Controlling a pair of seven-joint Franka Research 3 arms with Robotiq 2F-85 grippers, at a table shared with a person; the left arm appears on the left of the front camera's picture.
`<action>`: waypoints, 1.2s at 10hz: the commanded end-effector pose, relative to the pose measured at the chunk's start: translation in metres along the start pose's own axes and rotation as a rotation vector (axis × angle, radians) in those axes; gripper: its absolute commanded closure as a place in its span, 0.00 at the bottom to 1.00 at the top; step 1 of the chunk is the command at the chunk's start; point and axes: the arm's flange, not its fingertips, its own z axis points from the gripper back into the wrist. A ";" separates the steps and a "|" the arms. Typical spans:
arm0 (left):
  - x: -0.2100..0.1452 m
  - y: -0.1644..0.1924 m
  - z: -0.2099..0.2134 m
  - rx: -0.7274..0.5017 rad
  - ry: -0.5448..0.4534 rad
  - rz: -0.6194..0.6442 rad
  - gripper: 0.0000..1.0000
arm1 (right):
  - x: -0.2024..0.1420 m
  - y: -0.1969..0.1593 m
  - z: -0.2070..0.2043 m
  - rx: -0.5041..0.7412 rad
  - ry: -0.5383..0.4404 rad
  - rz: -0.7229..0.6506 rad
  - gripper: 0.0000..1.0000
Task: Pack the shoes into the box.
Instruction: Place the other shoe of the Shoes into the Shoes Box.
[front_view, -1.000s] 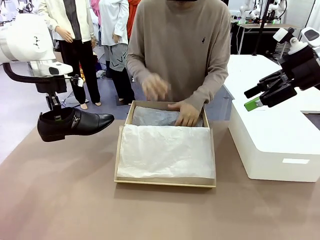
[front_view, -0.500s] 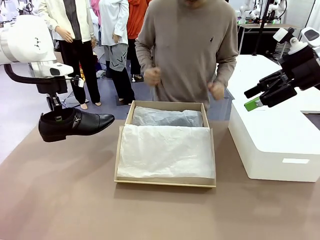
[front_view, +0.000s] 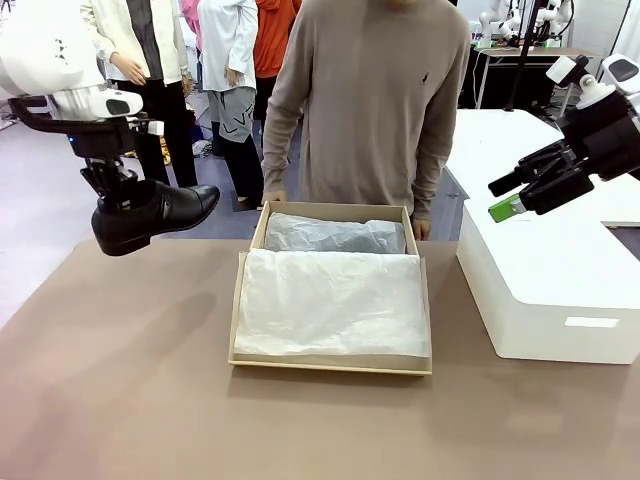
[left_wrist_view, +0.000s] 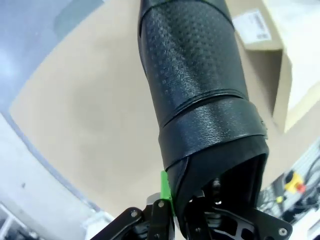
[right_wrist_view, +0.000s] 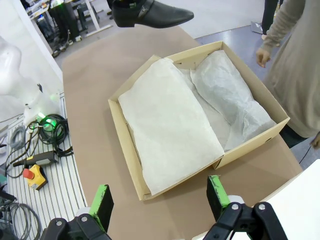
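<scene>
One glossy black shoe (front_view: 160, 212) hangs in the air left of the box, toe pointing right, with my left gripper (front_view: 118, 195) shut on its heel opening. The left wrist view looks along that shoe (left_wrist_view: 195, 90) toward the tabletop, my left gripper (left_wrist_view: 185, 215) clamped on its rim. The tan box (front_view: 330, 365) sits mid-table, lined with white tissue paper (front_view: 330, 300), and a tissue-wrapped bundle (front_view: 325, 235) lies along its far side. My right gripper (front_view: 497, 197) stands open above the white box, holding nothing. In the right wrist view my right gripper (right_wrist_view: 160, 197) frames the box (right_wrist_view: 122, 135) and the shoe (right_wrist_view: 150, 12).
A big white box (front_view: 560, 270) stands on the right of the table. A person stands at the far edge behind the tan box, one hand (right_wrist_view: 262, 55) hanging near its far corner. Brown tabletop (front_view: 120, 370) lies bare to the left and front.
My left arm has lifted the shoe higher and turned it a little. The person's hands have drawn back from the wrapped bundle to their sides. My right arm has not moved.
</scene>
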 end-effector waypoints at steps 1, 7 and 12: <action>0.004 -0.021 0.009 0.020 0.001 0.213 1.00 | 0.002 -0.003 -0.002 0.008 -0.036 0.020 0.00; 0.009 -0.043 0.019 0.027 -0.031 0.301 1.00 | 0.002 -0.003 -0.002 0.008 -0.036 0.020 0.00; 0.015 -0.059 0.019 0.035 -0.041 0.411 1.00 | 0.002 -0.003 -0.002 0.008 -0.036 0.020 0.00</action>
